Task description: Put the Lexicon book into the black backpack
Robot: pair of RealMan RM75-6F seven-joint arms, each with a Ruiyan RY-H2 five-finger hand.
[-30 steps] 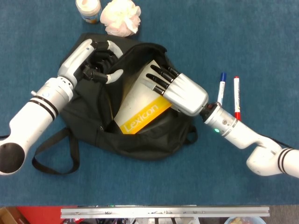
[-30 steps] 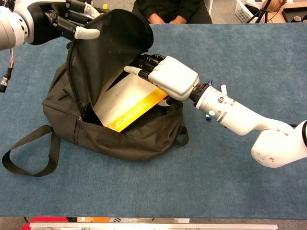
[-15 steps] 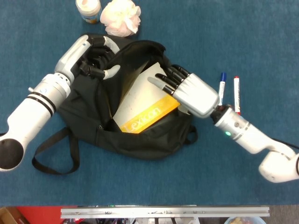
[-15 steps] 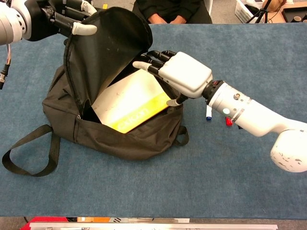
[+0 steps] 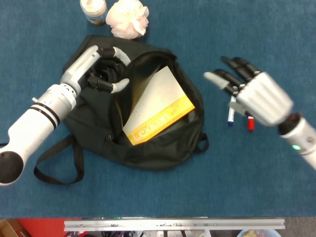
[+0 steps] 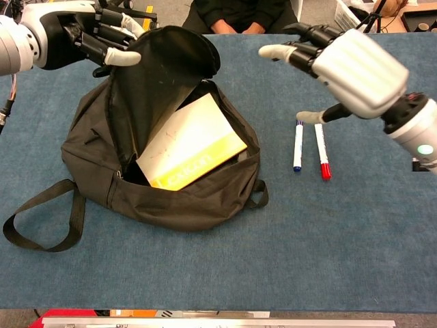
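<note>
1. Book (image 5: 158,112) lies inside the open backpack (image 5: 163,148), yellow spine end toward the near rim, long axis diagonal, far corner near the opening's top.
2. Right hand (image 5: 256,94) empty, fingers spread, raised above the pens (image 6: 309,149), well right of the book.
3. Left hand (image 5: 101,71) grips the flap, nearer the book.

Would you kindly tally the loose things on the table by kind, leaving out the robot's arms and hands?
Backpack: 1
Book: 1
Marker pens: 2, one with a blue cap and one with a red cap
Small jar: 1
Pale crumpled ball: 1
Total: 6
</note>
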